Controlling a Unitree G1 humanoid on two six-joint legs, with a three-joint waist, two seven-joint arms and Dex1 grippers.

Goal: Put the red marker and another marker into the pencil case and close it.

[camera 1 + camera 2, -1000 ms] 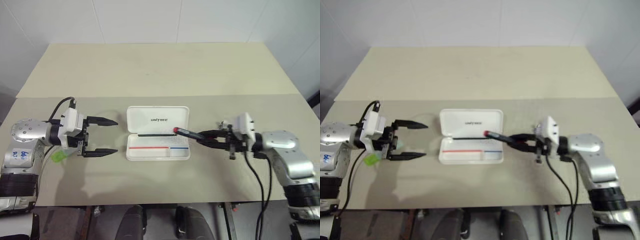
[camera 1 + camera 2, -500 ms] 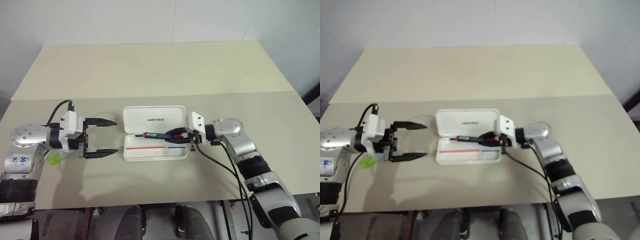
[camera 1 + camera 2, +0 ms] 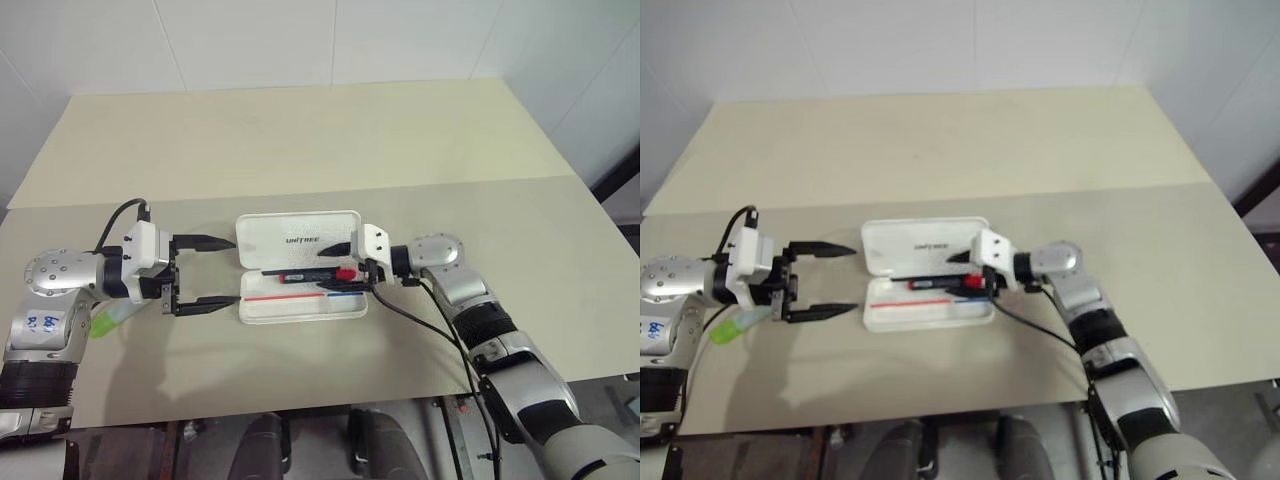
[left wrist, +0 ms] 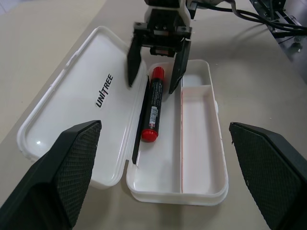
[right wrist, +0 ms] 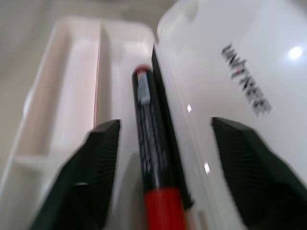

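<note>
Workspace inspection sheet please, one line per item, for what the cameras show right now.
Surface: beige table, two joined panels.
Job's things: case open, lid flat; red marker lying in the tray by the hinge; green marker on the table beside the left arm.
Clutter: nothing seen.
End effectors: left end effector open, beside the case; right end effector open, straddling the red marker's cap end.
Cables: black cable along the right arm, another at the left wrist.
Surroundings: white wall behind.

My right gripper (image 3: 962,272) reaches over the open pencil case (image 3: 927,286), fingers spread around the red marker (image 3: 940,284) lying in the tray; my left gripper (image 3: 835,279) waits open beside the case; the mint-green marker (image 3: 728,328) lies under my left wrist.
</note>
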